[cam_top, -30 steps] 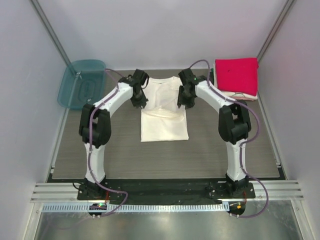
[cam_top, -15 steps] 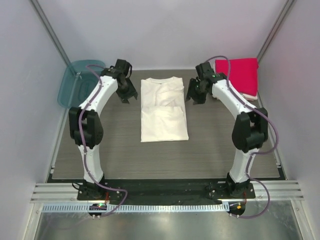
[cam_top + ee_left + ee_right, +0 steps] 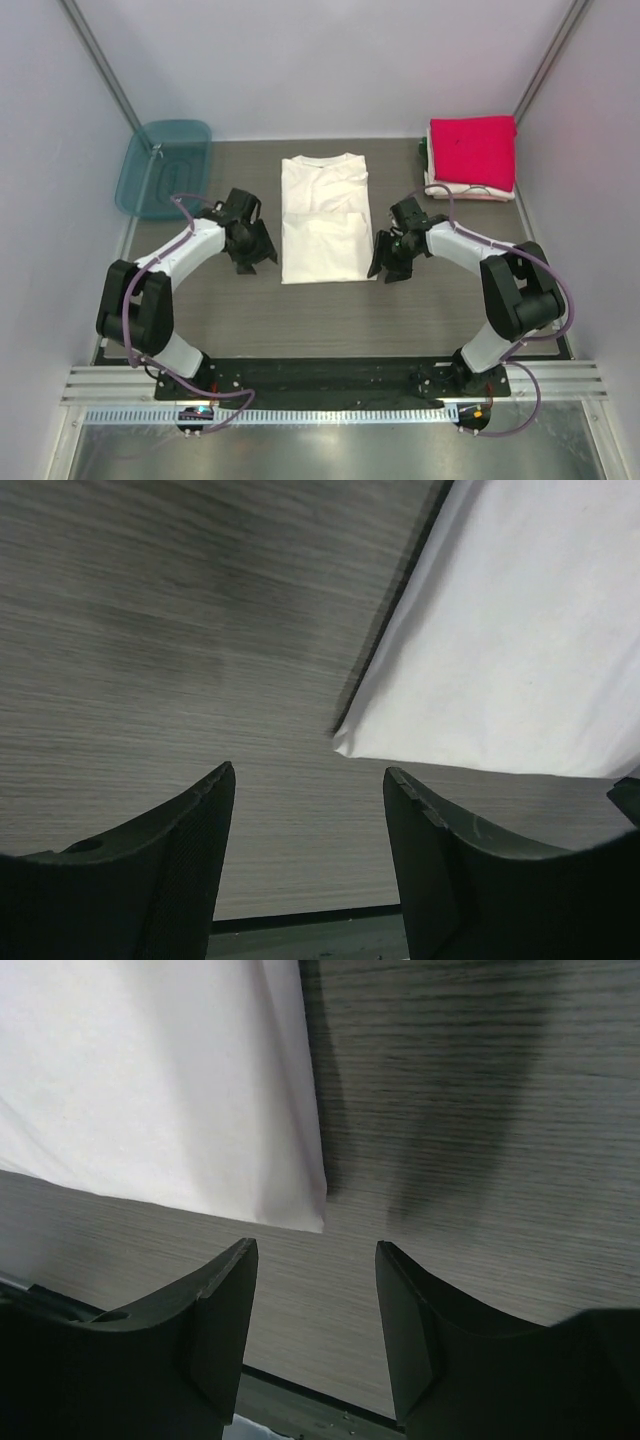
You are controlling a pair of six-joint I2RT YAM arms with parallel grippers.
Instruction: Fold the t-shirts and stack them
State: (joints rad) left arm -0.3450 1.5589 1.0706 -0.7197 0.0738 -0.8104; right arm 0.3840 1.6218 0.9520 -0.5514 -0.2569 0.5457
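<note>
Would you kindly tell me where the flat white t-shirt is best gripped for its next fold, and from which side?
Probably take the white t-shirt by its two near hem corners, one per arm, coming in low from the outer sides. It lies as a flat rectangle, and each corner sits free just ahead of the open left gripper and right gripper.

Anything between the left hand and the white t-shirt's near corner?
Only bare table separates the left hand from the white t-shirt; the left wrist view shows it.
</note>
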